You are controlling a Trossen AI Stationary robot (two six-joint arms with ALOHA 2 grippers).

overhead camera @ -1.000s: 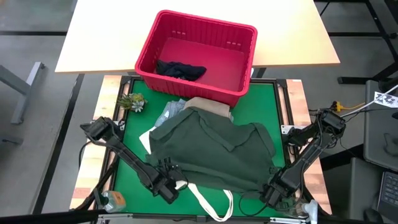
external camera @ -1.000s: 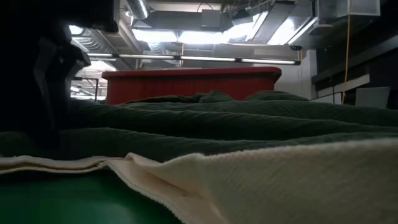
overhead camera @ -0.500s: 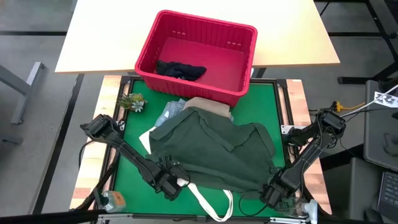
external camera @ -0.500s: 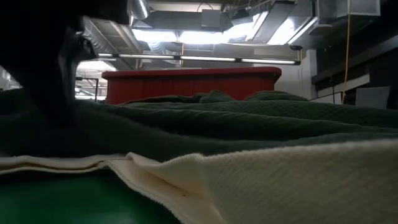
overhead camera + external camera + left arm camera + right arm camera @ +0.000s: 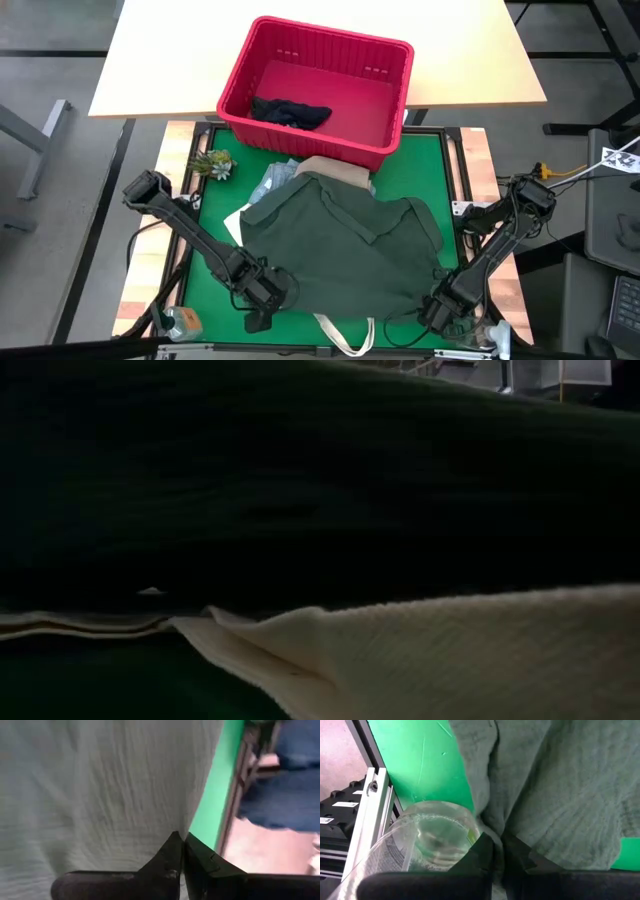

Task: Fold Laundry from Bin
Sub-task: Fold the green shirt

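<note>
High view: red bin (image 5: 390, 100) upper centre, straddling the pale tabletop (image 5: 160, 60) and the green mat (image 5: 215, 235); dark navy garment (image 5: 290, 113) lies inside it. Dark olive shirt (image 5: 345, 240) spread over centre of mat, beige cloth (image 5: 335, 169) and light blue denim (image 5: 272, 182) peeking out at its upper edge, just below the bin. White tote strap (image 5: 345, 335) sticks out at bottom centre. Left gripper (image 5: 262, 298) at lower left corner of the shirt, fingers pinched on the hem. Right gripper (image 5: 447, 300) at lower right corner, closed on the shirt edge. Small plant (image 5: 213, 164) at left of mat.

Low view: shirt (image 5: 320, 470) fills the upper frame, dark; cream cloth (image 5: 450, 650) across lower right.

Left wrist view: fingertips (image 5: 172, 852) shut together on shirt fabric (image 5: 100, 790); mat (image 5: 217, 800) at right.

Right wrist view: fingers (image 5: 485, 855) closed, pinching shirt (image 5: 560, 785); clear plastic bottle (image 5: 425, 840) lower left, touching the cloth.
</note>
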